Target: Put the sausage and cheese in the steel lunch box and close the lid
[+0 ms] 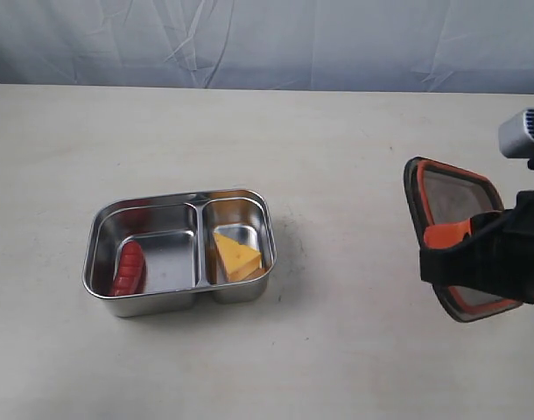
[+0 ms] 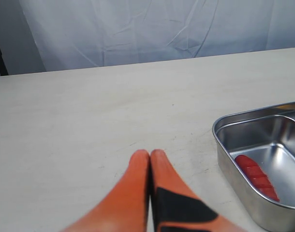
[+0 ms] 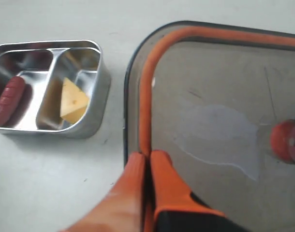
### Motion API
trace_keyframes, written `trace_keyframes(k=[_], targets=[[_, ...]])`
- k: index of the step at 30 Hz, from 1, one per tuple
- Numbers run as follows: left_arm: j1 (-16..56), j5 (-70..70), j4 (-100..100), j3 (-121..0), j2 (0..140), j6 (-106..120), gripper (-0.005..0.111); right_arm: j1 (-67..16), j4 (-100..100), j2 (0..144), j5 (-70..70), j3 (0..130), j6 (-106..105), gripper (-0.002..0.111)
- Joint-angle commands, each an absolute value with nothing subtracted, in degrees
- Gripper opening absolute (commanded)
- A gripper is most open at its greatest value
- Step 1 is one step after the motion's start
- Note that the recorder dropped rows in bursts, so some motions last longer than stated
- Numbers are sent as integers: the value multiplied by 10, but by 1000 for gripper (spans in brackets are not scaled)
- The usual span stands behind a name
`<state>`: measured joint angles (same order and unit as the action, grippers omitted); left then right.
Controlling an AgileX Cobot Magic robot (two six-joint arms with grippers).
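**Box filled, lid in the right claw**

A steel two-part box (image 1: 184, 199) sits open on a pale table (image 1: 337, 131), left of centre in the exterior view. The red sausage (image 1: 128, 267) lies in the larger left compartment, along its outer wall. The yellow cheese (image 1: 236, 255) wedge rests in the smaller right compartment, near the front.

Far to the right, well apart from the box, the right claw (image 3: 148, 155) is pinched tight on the rim of the dark lid (image 1: 451, 197). The lid is tilted, with its orange seal (image 3: 147, 87) showing (the round orange valve (image 3: 287, 140) is visible through the tinted panel in the right wrist view).

The left claw (image 2: 150, 157) is closed, its orange fingertips pressed together with nothing between them. It is over bare table near the sausage end of the box.
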<state>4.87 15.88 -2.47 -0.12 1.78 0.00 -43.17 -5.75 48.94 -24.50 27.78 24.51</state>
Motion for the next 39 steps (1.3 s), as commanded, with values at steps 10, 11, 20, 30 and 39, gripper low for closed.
trace_keyframes(k=[10, 11, 20, 30, 39], targets=[[53, -103, 10, 0, 14, -105, 0, -434, 194, 381, -278, 277, 52, -1], [53, -127, 15, 0, 14, -105, 0, -434, 219, 376, -273, 277, 34, -1], [53, -259, 10, 0, 14, -307, 0, -434, 447, 356, -252, 277, -121, -1], [53, -532, -631, 0, 14, -868, 0, -434, 824, 356, -255, 277, -431, -1], [53, -561, -622, 0, 14, -803, 0, -434, 999, 356, -319, 283, -594, -1]])
